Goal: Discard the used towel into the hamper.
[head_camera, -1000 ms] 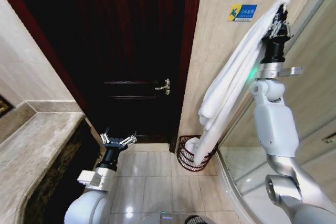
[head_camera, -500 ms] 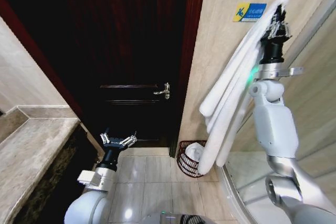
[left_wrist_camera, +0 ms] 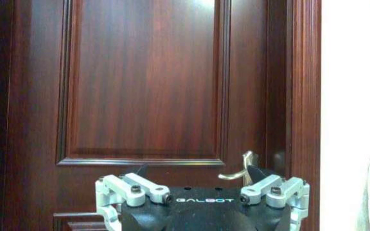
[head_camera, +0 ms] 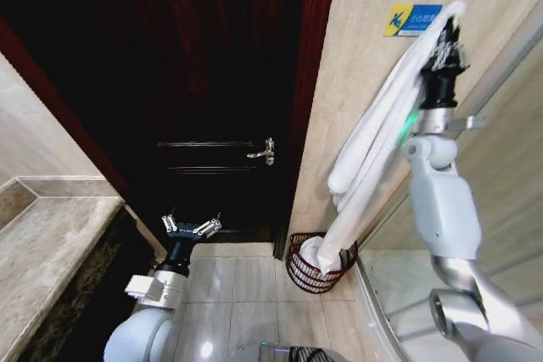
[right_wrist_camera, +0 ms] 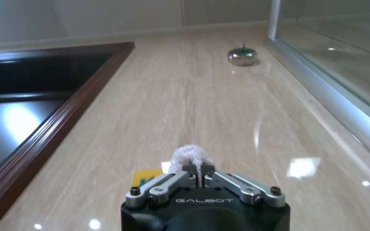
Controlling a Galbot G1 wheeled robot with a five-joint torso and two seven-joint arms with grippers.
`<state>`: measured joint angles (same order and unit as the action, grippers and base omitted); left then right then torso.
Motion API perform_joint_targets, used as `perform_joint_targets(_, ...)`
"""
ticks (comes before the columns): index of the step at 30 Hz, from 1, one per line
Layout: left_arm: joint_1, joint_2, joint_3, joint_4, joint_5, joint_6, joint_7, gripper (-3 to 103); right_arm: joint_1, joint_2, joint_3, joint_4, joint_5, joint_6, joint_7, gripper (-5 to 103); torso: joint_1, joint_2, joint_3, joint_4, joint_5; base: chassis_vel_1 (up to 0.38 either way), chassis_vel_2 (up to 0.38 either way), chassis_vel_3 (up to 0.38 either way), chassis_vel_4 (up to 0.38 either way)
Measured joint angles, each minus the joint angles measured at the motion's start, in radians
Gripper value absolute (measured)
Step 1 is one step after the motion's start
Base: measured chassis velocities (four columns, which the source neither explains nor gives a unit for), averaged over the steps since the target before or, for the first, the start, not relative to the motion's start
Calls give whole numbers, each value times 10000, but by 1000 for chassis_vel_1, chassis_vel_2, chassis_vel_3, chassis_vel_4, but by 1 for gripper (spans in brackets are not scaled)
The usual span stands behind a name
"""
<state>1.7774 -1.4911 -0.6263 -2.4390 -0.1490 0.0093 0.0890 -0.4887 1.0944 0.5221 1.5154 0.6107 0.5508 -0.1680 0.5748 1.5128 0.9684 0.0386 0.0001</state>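
**Towel hangs over the hamper, held high by the right arm**

The right gripper (head_camera: pixel 444 47) is raised high beside the beige wall, and its jaws are clenched on the top end of the white towel (head_camera: pixel 373 137). The towel hangs down in a long fold, and its lower end already lies inside the hamper (head_camera: pixel 316 266), which stands on the tiled floor in the corner between the dark wooden door (head_camera: pixel 204 82) and the glass shower screen (head_camera: pixel 501 150). The left gripper (head_camera: pixel 191 227) waits low in front of the door with its jaws spread apart and holding nothing.

I think 1 risk is that most of the cloth is above the rim: if the jaws let go now, the towel may fall to one side and drape over the edge or drop on the floor. The light hamper may also tip if the cloth pulls on its rim.

The right wrist view shows the jaws pressed together on a small tuft of towel (right_wrist_camera: pixel 190 155), which the head view does not make clear. The left wrist view shows the door handle (left_wrist_camera: pixel 240 169) close up, while the head view alone shows the hamper.
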Motion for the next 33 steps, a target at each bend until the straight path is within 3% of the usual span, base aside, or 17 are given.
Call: perform_joint_targets(33,0,0,1,0,0,0,0,100,-3249,1298,423,-1287,-454,1667,-1091,2,0,1,0,-1,0,0,0,0,0)
